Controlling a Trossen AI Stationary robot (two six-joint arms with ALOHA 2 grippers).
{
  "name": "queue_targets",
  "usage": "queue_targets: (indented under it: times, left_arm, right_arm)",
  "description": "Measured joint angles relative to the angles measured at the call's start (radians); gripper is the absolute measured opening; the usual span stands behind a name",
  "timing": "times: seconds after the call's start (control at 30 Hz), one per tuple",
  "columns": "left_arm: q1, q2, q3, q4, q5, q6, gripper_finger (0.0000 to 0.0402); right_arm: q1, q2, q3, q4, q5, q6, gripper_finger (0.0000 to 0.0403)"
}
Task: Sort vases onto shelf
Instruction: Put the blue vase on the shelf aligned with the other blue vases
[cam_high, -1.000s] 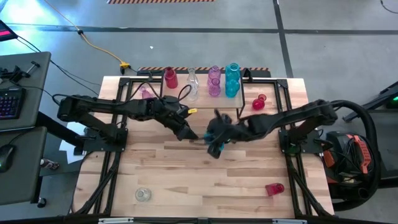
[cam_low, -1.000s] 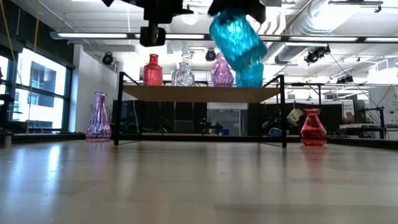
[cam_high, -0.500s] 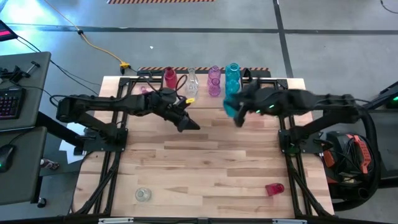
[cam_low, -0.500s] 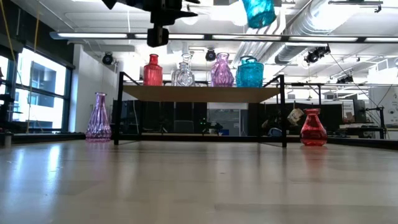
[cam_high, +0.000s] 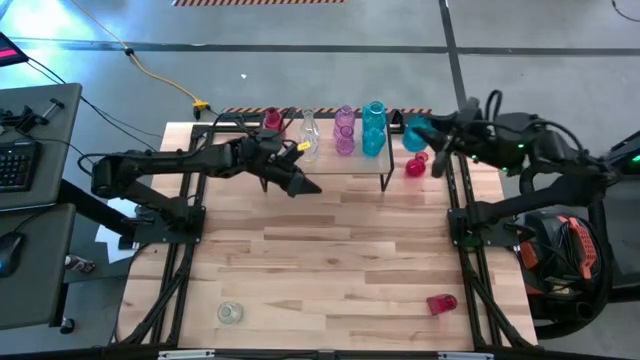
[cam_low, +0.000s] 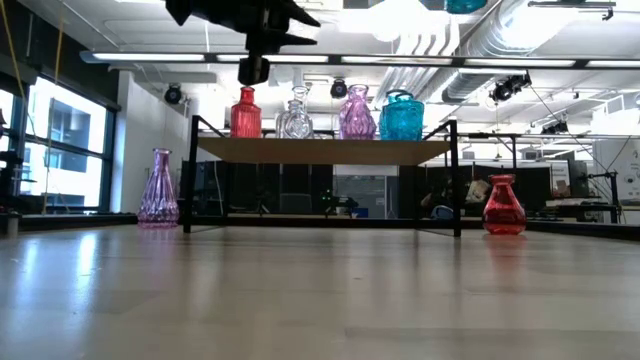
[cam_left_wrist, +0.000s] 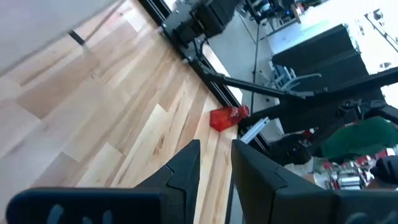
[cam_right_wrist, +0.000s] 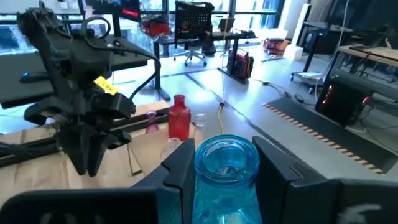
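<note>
While left arm (cam_high: 200, 162) waits, right fingers (cam_right_wrist: 227, 163) clasp teal vase (cam_right_wrist: 225, 177) aloft.

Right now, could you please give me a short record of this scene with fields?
Shelf: low light-wood shelf on black legs
On shelf, in a row: red glass vase, clear glass vase, pink-purple vase, teal blue vase
Right gripper: jaws shut on a second teal vase, raised by the shelf's right end
Left gripper: jaws slightly apart, empty, in front of the shelf
On table: upright red bulbous vase, ribbed pink-purple vase, toppled red vase, small clear vase
</note>
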Motion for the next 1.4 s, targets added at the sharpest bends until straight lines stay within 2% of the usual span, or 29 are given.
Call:
queue_targets:
  times: [0.13, 0.4, 0.6, 0.77, 0.9, 1.2, 1.4]
  left_arm:
    - [0.027, 0.0, 0.0, 0.0, 0.0, 0.0, 0.0083]
    - [0.064, 0.0, 0.0, 0.001, 0.0, 0.0, 0.0083]
    - [0.066, 0.0, 0.0, 0.002, 0.0, 0.0, 0.0083]
    - [0.066, 0.0, 0.0, 0.002, 0.0, 0.0, 0.0083]
    - [0.066, 0.001, 0.0, 0.002, 0.0, 0.0, 0.0083]
    - [0.066, 0.001, 0.0, 0.001, 0.012, 0.017, 0.0083]
    - [0.066, 0.001, 0.0, 0.0, 0.023, 0.018, 0.0083]
  right_arm:
    - [-0.022, -0.075, -0.077, 0.044, 0.0, -0.012, 0.0094]
    - [-0.045, -0.265, -0.422, 0.326, -0.014, 0.03, 0.0094]
    - [-0.044, -0.28, -0.673, 0.589, -0.073, 0.026, 0.0094]
    - [-0.046, -0.236, -0.824, 0.783, -0.089, 0.007, 0.0094]
    - [-0.044, -0.188, -0.865, 0.891, -0.108, -0.024, 0.0094]
    - [-0.045, -0.021, -0.874, 0.965, -0.106, -0.025, 0.0094]
    - [-0.068, 0.027, -0.873, 0.99, -0.09, -0.038, 0.0094]
